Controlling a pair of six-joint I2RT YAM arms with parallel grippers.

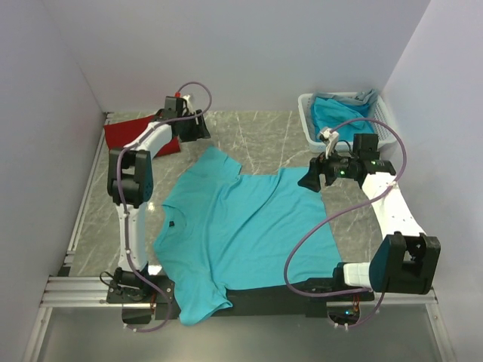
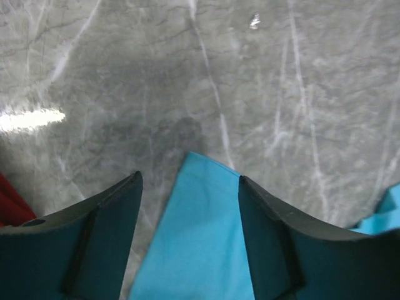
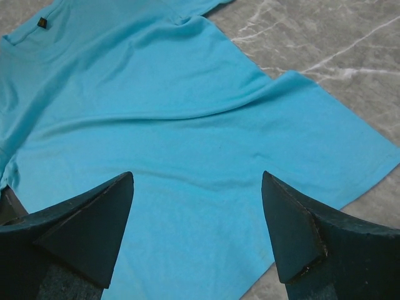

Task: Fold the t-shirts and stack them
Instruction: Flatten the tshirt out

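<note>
A turquoise t-shirt (image 1: pixel 241 234) lies spread flat on the marble table, with a small dark mark at its collar (image 3: pixel 42 24). A folded red shirt (image 1: pixel 124 134) lies at the back left; its edge shows in the left wrist view (image 2: pixel 9 203). My left gripper (image 1: pixel 201 130) is open and empty, its jaws on either side of the tip of the far sleeve (image 2: pixel 206 237). My right gripper (image 1: pixel 310 181) is open and empty, high above the shirt's right edge (image 3: pixel 187 125). Another turquoise shirt (image 1: pixel 336 113) lies crumpled in the basket.
The white slatted basket (image 1: pixel 308 124) stands at the back right, close behind the right arm. White walls close in the table on three sides. Bare marble (image 1: pixel 264 136) shows between the spread shirt and the back wall. A metal rail runs along the near edge.
</note>
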